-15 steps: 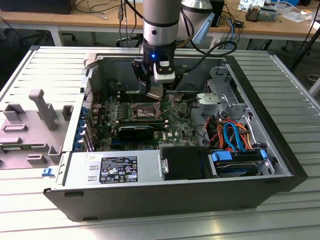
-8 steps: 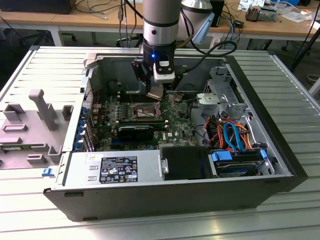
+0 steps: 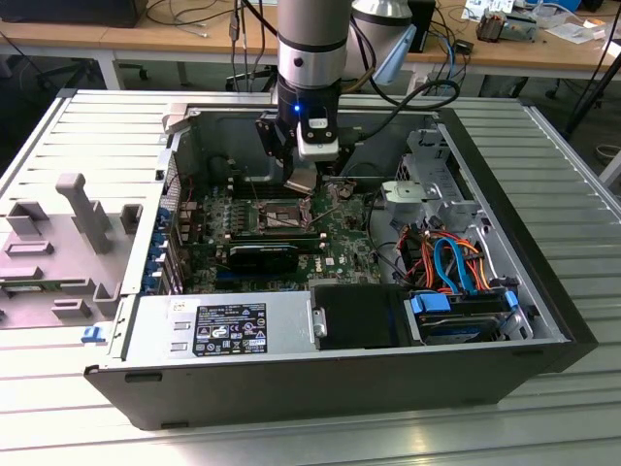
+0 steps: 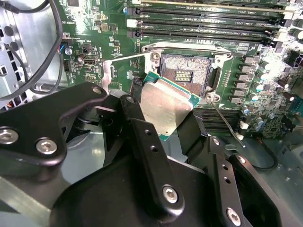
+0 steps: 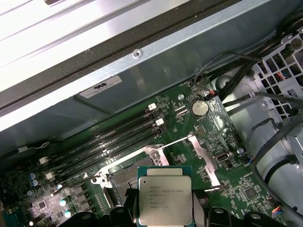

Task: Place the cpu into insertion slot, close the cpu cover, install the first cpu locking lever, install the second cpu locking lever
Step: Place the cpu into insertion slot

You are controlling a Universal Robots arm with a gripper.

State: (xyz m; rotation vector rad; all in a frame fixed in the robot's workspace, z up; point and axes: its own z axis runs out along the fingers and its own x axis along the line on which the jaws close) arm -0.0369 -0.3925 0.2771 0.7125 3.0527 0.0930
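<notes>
My gripper is shut on the cpu, a flat square chip with a silver-grey top, held tilted just above the motherboard. In the second wrist view the cpu hangs between the black fingers, beside the bare insertion slot. In the first wrist view the cpu covers part of the insertion slot. The cpu cover stands swung open next to the slot. Two thin wire locking levers, one and the other, stick up unlatched at the slot's sides.
The motherboard lies inside an open black computer case. Long memory slots run beside the socket. A silver power supply, drive bays with blue and orange cables and a grey fixture outside the case surround the work area.
</notes>
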